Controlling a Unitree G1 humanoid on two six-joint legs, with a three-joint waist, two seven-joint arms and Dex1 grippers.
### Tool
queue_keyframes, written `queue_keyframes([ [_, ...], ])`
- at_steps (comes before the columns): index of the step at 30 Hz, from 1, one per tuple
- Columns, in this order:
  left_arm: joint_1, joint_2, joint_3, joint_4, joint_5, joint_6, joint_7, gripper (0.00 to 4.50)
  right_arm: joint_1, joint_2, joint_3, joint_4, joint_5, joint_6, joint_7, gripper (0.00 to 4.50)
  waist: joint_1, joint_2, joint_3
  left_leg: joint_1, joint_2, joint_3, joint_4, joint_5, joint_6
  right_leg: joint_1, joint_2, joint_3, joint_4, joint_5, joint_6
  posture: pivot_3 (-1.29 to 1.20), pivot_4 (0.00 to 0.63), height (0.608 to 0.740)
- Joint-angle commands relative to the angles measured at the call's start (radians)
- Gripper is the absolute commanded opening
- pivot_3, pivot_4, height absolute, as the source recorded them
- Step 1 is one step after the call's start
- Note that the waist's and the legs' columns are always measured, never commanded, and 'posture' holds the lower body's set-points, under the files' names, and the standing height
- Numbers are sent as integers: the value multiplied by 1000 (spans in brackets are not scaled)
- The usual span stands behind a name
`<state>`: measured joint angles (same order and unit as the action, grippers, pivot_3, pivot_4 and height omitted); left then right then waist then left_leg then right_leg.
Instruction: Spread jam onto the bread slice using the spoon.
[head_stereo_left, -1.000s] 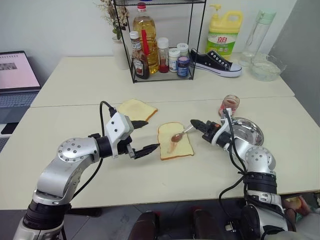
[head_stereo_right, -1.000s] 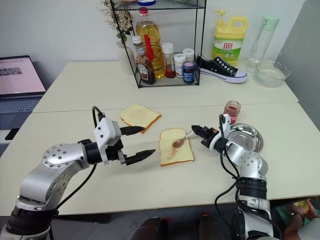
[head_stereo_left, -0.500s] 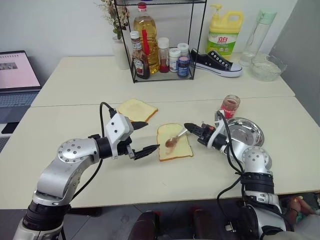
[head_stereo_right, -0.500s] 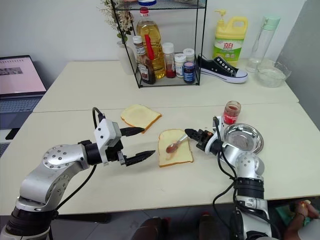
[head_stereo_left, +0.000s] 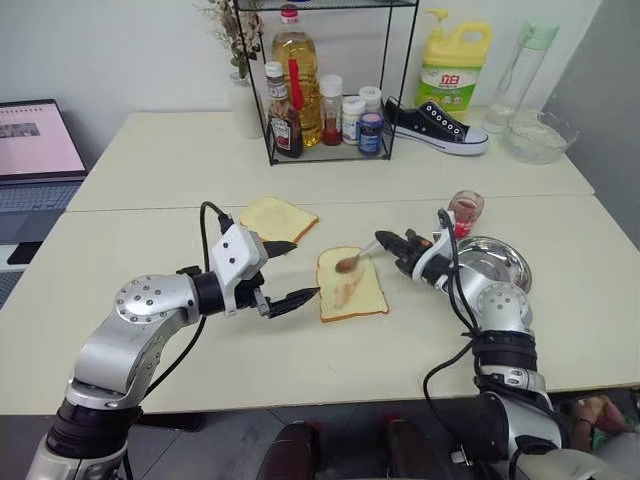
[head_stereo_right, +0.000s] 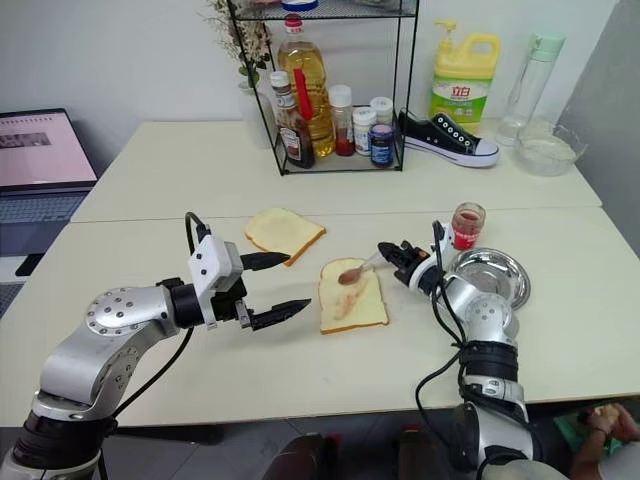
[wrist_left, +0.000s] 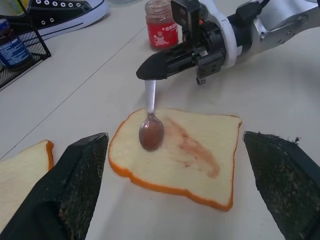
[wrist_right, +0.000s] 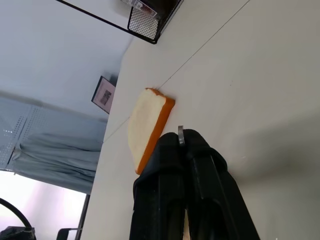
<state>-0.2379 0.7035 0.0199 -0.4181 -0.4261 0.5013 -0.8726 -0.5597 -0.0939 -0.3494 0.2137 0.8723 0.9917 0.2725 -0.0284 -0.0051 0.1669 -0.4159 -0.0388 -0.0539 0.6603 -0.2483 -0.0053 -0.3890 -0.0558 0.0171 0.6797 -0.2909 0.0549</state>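
right gripper clamps the spoon, its handle end hidden.

This looks like an office or lab room staged as a kitchen. Two plain cream benches are pushed together against a bare white wall. A black wire rack holds an oil bottle and sauce and spice jars, with a yellow detergent jug nearby, yet a sneaker lies beside them and an open laptop stands at the left. A glass bowl and a tall bottle sit at the far right.
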Motion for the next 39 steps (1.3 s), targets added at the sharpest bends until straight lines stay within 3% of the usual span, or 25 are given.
queue_keyframes([
  [1,-16,10,1,-9,-5,-6,-9,4500,52,-45,26,-106,50,91,43,57,-1,0,0,0,0,0,0,0,0,0,0,0,0,0,0,0,150,740],
  [15,-27,7,-8,5,0,-11,-13,4500,132,-170,50,-181,124,249,142,57,-1,0,0,0,0,0,0,0,0,0,0,0,0,0,0,0,150,740],
  [23,-39,0,-17,18,3,-16,-14,4500,97,-199,-61,-194,215,304,112,57,0,0,0,0,0,0,0,0,0,0,0,0,0,0,0,0,150,740],
  [31,-160,-36,-86,77,-4,-39,-75,4500,98,-204,-282,-395,413,231,-201,57,4,-1,1,-1,0,0,0,0,0,0,0,0,0,0,0,0,150,740],
  [39,-407,-191,-272,278,70,-158,-202,4500,249,-336,-425,-543,632,80,-522,57,11,-2,1,-1,-1,1,1,0,0,1,-1,0,0,0,0,0,150,740],
])
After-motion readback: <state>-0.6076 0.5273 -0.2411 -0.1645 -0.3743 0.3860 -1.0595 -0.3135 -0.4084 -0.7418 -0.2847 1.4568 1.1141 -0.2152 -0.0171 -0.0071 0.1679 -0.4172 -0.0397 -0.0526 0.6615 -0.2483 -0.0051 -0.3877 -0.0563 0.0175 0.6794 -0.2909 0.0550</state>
